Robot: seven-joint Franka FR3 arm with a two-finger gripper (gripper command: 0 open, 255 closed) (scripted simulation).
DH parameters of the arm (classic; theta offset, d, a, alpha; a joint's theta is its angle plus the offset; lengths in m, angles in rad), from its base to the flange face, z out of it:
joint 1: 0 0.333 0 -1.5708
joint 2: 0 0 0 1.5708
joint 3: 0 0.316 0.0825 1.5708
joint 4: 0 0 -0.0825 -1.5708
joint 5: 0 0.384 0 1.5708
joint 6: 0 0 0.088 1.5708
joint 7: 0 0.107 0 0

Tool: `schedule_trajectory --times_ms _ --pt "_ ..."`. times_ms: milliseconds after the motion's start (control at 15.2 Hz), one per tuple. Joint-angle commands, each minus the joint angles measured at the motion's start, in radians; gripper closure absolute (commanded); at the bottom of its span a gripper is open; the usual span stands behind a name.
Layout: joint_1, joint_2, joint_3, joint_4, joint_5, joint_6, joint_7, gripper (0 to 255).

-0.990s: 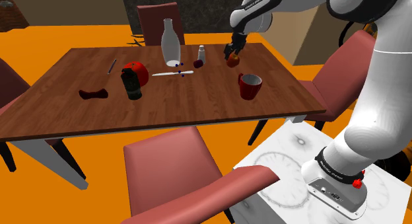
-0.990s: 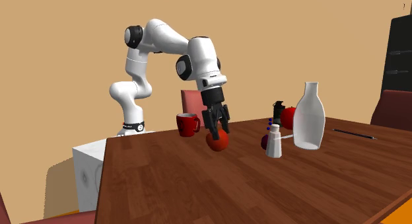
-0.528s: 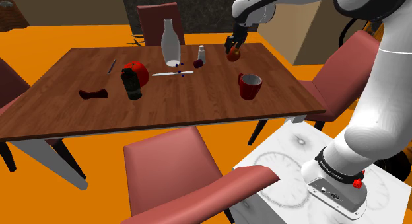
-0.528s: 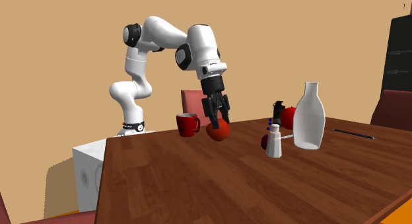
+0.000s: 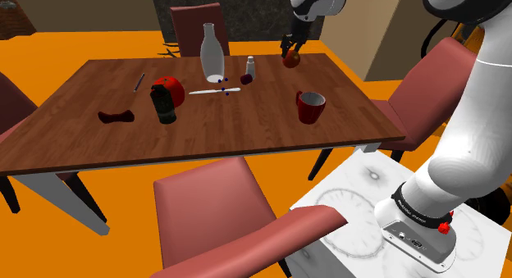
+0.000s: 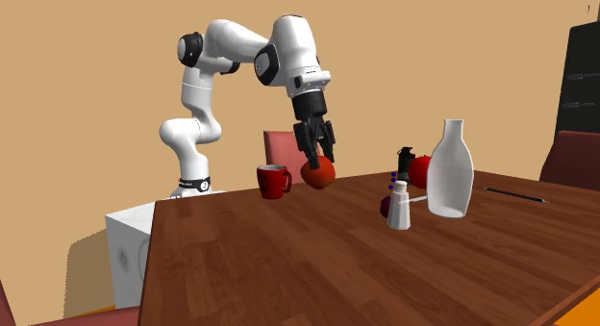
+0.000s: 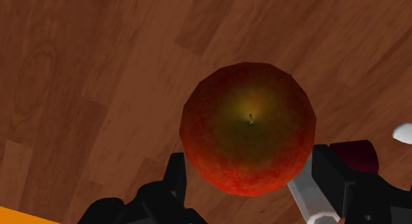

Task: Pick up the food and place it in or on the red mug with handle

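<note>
Your gripper [image 6: 317,165] is clamped on the red apple [image 7: 248,127], one black finger on each flank. The apple hangs clear of the wooden table [image 5: 246,129] with bare boards directly beneath it. In the wrist view the stem dimple faces up toward the hand, so you hold it by the sides, near its widest girth.

Expect the apple to behave as a firm, rigid ball of moderate weight. It will not give under the fingers, but its skin looks smooth and its sides curve away from the pads. That makes the contact small, and I'd judge a roll or slip between the fingers to be the main risk if you swing quickly or loosen the squeeze. Keep the hold where it is, across the middle rather than toward the stem or the base.

The red mug [image 5: 311,107] stands upright on the table, lower than the gripper and back toward the stand, well apart from the apple, with its mouth open upward. The apple looks about as wide as that mouth, so it may settle on the rim instead of dropping inside. Centre it over the opening before you let go, since an off-centre release could send it rolling off or tip the mug.
</note>
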Motion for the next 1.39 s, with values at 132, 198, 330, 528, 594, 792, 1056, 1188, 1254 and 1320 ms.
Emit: schedule_trajectory --times_ms 132,198,330,528,594,792,1056,1188,1254,1320 --pt "0.002 -0.018 -0.003 0.03 -0.008 -0.048 0.009 255" --pt "0.002 -0.021 -0.003 0.039 -0.01 -0.06 0.011 255" --pt "0.002 -0.027 -0.004 0.059 -0.013 -0.085 0.014 255" --pt "0.002 -0.034 -0.005 0.089 -0.017 -0.122 0.019 255" --pt "0.002 -0.036 -0.006 0.1 -0.019 -0.135 0.021 255" --pt "0.001 -0.04 -0.007 0.128 -0.022 -0.167 0.025 255" --pt "0.036 -0.205 0.0 -0.082 -0.062 -0.115 0.07 255" --pt "0.049 -0.284 0.008 -0.175 -0.083 -0.098 0.096 255" --pt "0.055 -0.323 0.013 -0.219 -0.093 -0.092 0.11 255" --pt "0.059 -0.361 0.019 -0.261 -0.103 -0.087 0.124 255"
